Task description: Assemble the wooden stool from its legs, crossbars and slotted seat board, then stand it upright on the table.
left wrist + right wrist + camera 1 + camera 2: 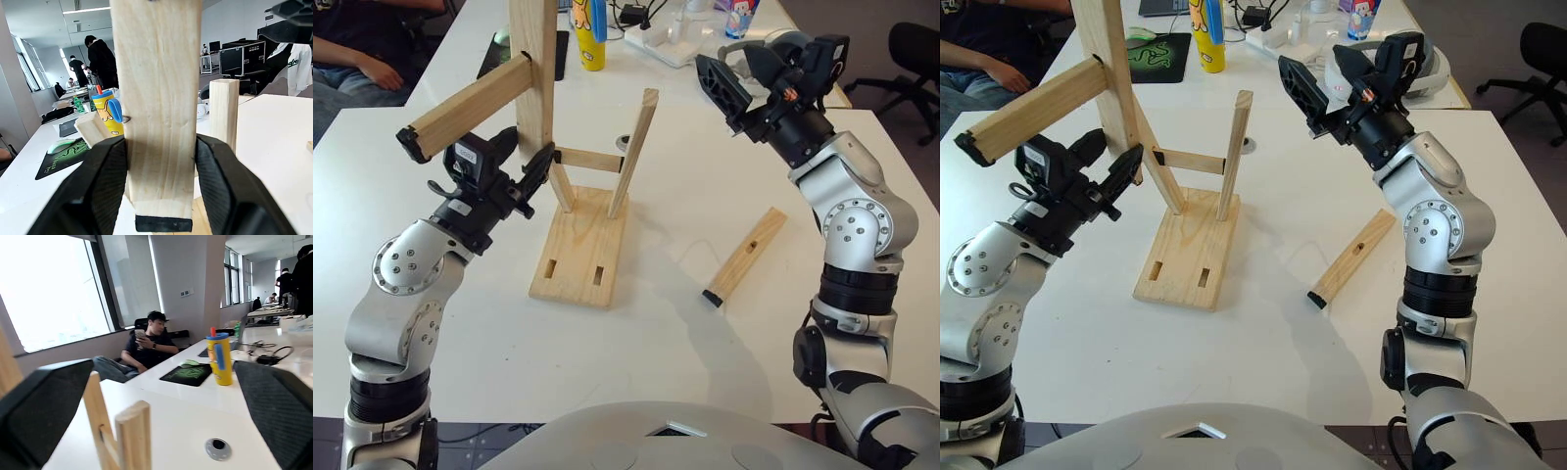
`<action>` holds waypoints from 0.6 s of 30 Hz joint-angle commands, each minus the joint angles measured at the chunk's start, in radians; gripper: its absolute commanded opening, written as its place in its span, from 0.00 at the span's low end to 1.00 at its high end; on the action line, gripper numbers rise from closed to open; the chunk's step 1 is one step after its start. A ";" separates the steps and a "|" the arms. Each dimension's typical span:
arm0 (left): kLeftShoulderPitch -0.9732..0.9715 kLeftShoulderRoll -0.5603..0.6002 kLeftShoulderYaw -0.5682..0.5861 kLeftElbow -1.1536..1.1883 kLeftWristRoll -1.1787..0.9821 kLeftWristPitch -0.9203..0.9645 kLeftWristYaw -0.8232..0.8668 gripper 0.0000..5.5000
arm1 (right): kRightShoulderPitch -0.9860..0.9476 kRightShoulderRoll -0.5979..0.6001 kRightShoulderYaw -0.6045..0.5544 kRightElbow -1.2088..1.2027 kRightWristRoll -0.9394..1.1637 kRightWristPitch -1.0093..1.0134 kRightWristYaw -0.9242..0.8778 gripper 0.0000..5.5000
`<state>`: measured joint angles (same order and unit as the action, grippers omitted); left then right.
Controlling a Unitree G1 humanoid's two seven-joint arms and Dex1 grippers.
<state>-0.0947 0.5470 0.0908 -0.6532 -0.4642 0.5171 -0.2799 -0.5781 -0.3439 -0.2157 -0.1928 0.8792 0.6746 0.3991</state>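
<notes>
The slotted seat board (570, 266) lies flat on the white table. Two legs (633, 157) stand in its far slots, joined by a short crossbar (590, 160). My left gripper (536, 168) is shut on the lower end of another leg (533, 59), held upright just left of the standing pair; a second black-capped bar (470, 106) juts from it to the left. In the left wrist view the pads (98, 191) squeeze that leg (159, 98). My right gripper (744, 78) hangs open in the air, right of the standing legs. A loose leg (744, 257) lies on the table to the right.
A yellow bottle (590, 34), a dark mouse pad (1154, 51) and a power strip with cables (656, 39) sit on the far table. A round cable hole (624, 142) is behind the stool parts. A seated person (357, 49) is at the far left.
</notes>
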 commanded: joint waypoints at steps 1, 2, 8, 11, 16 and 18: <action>-0.088 -0.027 -0.031 0.001 -0.007 0.021 -0.013 0.37 | -0.119 0.012 -0.058 -0.043 0.393 0.182 0.034 0.98; -0.108 -0.032 -0.037 0.003 -0.013 0.029 -0.014 0.37 | -0.133 0.005 -0.056 -0.040 0.442 0.211 0.039 0.98; -0.192 -0.017 -0.084 0.010 0.048 0.033 -0.028 0.37 | -0.155 0.063 0.045 -0.020 0.341 0.210 -0.091 0.98; -0.199 -0.015 -0.092 0.014 0.076 0.029 -0.033 0.37 | -0.137 0.104 0.095 -0.066 0.304 0.199 -0.145 0.98; -0.191 -0.006 -0.111 0.029 0.146 0.007 -0.051 0.37 | -0.158 0.147 0.086 -0.095 0.329 0.191 -0.209 0.90; -0.185 -0.008 -0.110 0.033 0.162 0.002 -0.056 0.37 | -0.176 0.152 0.068 -0.084 0.350 0.190 -0.222 0.82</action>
<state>-0.2742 0.5290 -0.0195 -0.6279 -0.3248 0.5347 -0.3259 -0.7194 -0.1999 -0.1207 -0.2753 1.1963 0.8714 0.1966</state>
